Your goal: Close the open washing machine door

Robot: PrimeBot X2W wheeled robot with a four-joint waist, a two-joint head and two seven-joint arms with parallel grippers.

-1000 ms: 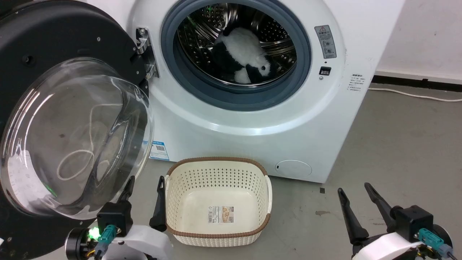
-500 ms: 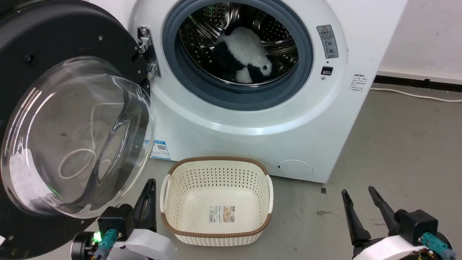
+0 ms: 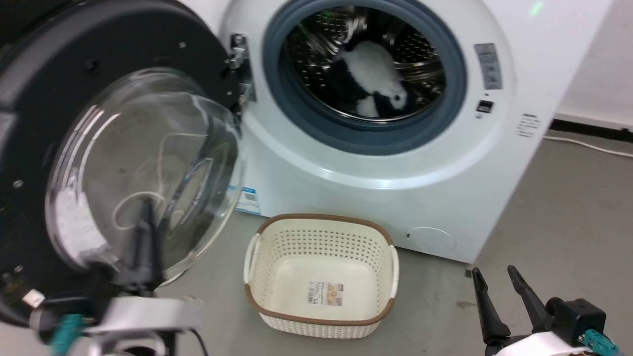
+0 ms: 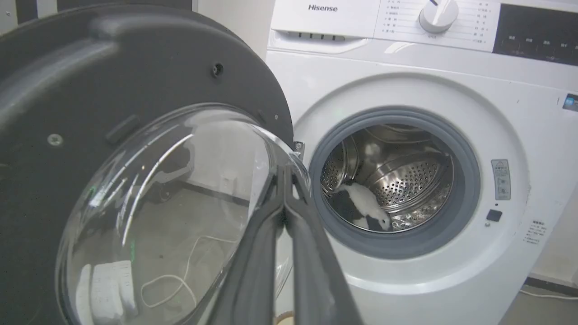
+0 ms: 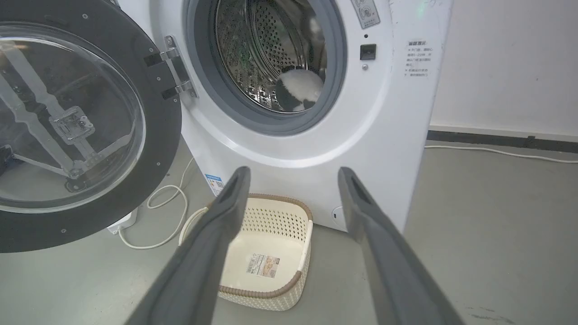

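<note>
Here, left tool (image 4: pixel 284 176), pressed together, hangs before the open door (image 4: pixel 135 76); a steady sweep from behind its free edge should shut it.

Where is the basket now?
In the head view the basket stands on the floor at lower centre, in front of the washing machine, right of the open door.
</note>
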